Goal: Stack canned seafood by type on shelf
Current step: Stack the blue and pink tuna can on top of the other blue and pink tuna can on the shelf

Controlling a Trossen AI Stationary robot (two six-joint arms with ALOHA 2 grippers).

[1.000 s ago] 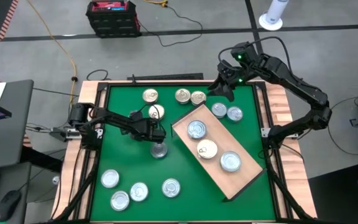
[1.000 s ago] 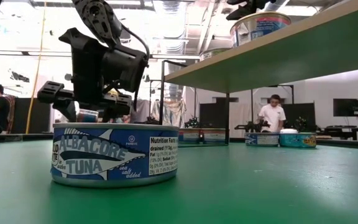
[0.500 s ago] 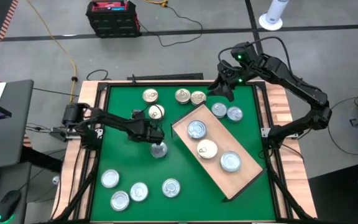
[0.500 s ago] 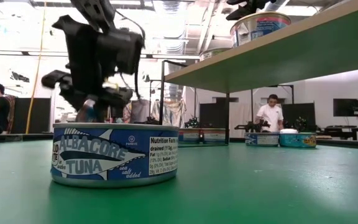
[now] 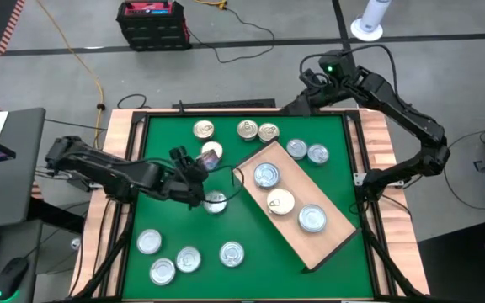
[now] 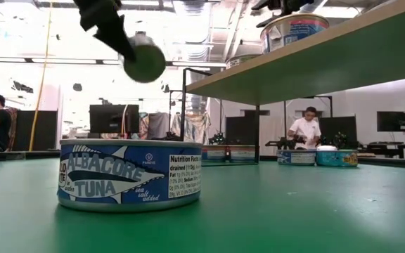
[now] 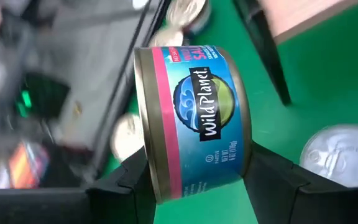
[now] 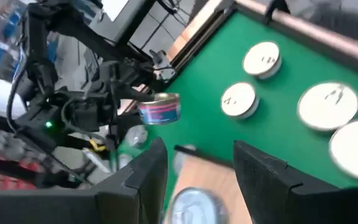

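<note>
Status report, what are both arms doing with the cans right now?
Left gripper shut on Wild Planet can, lifted off mat. Right gripper empty, at far table edge. Shelf holds three cans.

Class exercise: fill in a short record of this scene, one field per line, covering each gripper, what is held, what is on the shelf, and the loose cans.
Left gripper: lifted above the mat, shut on the blue Wild Planet can
Right gripper: empty, fingers apart, at the table's far edge
Shelf: three cans on it, single layer, none stacked
Loose cans: rest on the green mat
Nearest can, low view: Albacore Tuna can, upright
</note>
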